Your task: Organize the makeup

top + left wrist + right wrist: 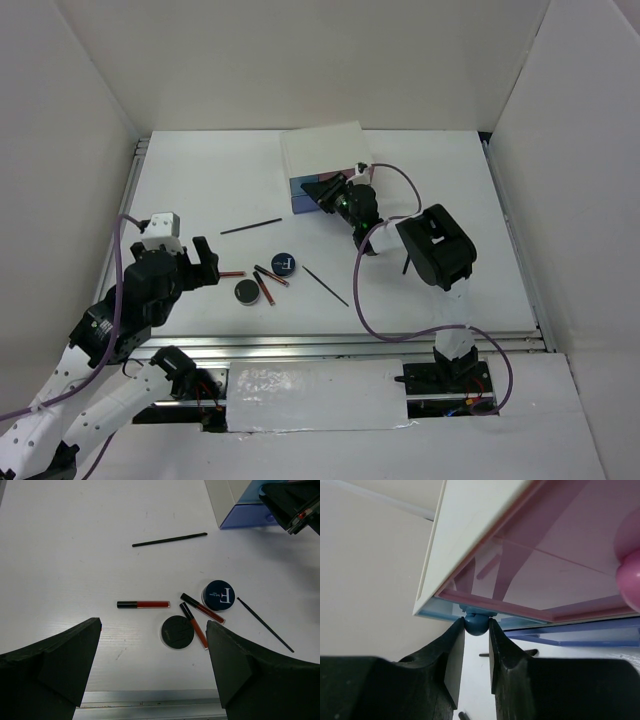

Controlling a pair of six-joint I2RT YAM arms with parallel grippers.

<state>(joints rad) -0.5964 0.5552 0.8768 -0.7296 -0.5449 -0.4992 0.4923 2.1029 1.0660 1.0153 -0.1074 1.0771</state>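
The makeup lies mid-table: a plain black compact (246, 291) (177, 631), a compact with a white mark (284, 263) (219, 595), red-brown pencils (270, 281) (194, 617), one red-brown pencil apart (143, 604), and two thin black sticks (251, 226) (325, 285). My left gripper (205, 262) (152, 645) is open and empty, just left of the compacts. My right gripper (338, 195) (476, 630) is shut on the blue drawer knob (476, 623) of the white box (325, 155).
The white box holds a blue drawer (250, 515) and a pink drawer (555, 575) with a pink knob (629, 575). White walls enclose the table on three sides. A metal rail (350, 345) runs along the near edge.
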